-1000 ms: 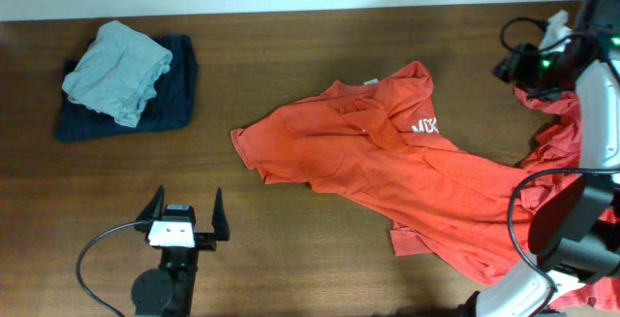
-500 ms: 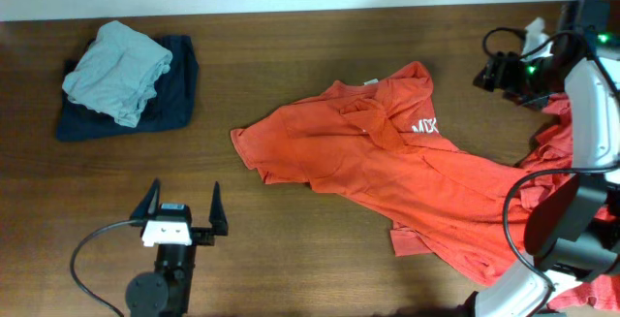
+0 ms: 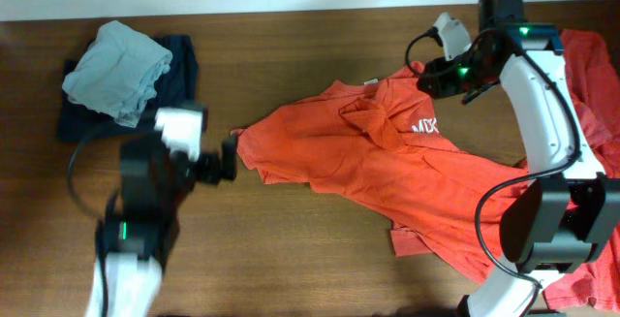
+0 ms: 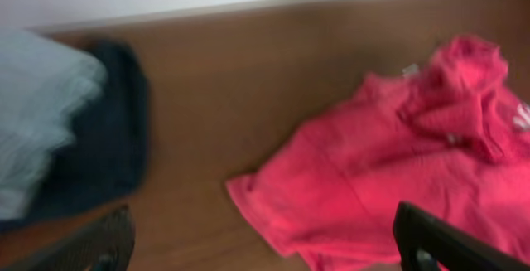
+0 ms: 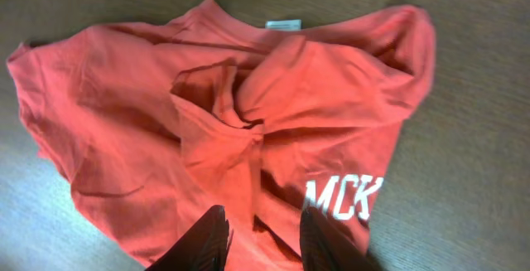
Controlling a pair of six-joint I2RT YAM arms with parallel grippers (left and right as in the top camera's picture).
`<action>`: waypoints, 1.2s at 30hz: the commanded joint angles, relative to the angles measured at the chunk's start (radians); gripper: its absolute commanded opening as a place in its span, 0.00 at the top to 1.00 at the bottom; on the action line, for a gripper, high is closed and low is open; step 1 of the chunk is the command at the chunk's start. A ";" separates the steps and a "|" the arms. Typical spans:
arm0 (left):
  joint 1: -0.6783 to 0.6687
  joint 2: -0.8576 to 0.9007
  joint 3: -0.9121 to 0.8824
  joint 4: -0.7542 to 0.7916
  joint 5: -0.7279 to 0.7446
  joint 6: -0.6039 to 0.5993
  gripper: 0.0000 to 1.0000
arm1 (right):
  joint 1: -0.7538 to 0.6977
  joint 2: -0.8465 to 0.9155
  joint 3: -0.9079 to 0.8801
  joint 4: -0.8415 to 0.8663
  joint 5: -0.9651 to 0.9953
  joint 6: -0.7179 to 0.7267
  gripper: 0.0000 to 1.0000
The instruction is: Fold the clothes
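An orange-red T-shirt (image 3: 387,157) lies crumpled across the middle of the table, its white lettering (image 3: 424,126) facing up. In the right wrist view its bunched collar area (image 5: 240,113) and the letters "MCK" (image 5: 344,196) show. My right gripper (image 3: 431,77) hangs over the shirt's upper right part, its jaws (image 5: 261,238) narrowly apart with nothing between them. More red clothes (image 3: 593,75) lie at the right edge. My left gripper (image 3: 225,160) is wide open beside the shirt's left sleeve (image 4: 273,196), holding nothing.
A folded pale grey garment (image 3: 116,65) sits on a folded dark navy one (image 3: 174,99) at the back left. Bare wooden table (image 3: 291,249) runs along the front. The right arm's links (image 3: 547,113) reach over the shirt's right side.
My left arm has moved from the front edge up toward the shirt's left sleeve. My right arm swung left from the far right corner over the shirt, and its jaws narrowed.
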 commanded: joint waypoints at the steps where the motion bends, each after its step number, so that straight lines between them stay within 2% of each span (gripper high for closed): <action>1: -0.004 0.204 0.177 -0.082 0.082 0.000 0.01 | 0.026 -0.001 -0.038 0.006 0.005 -0.051 0.66; 3: -0.004 0.288 0.245 -0.100 0.082 0.000 0.01 | 0.035 0.000 -0.072 0.029 0.004 -0.051 0.66; 9: -0.004 0.399 0.282 -0.062 0.081 0.000 0.01 | 0.073 0.000 -0.210 0.131 -0.025 -0.081 0.51; 16: -0.004 0.446 0.282 -0.056 0.077 0.000 0.01 | 0.111 0.000 -0.333 0.297 -0.104 -0.119 0.48; 20: -0.004 0.455 0.281 -0.057 0.077 0.000 0.01 | 0.119 0.001 -0.410 0.446 -0.104 -0.118 0.40; 24: -0.004 0.455 0.281 -0.055 0.077 0.000 0.01 | 0.118 0.005 -0.464 0.557 -0.103 -0.118 0.37; 36: -0.004 0.455 0.281 -0.055 0.077 0.000 0.01 | 0.118 0.068 -0.489 0.611 -0.104 -0.114 0.42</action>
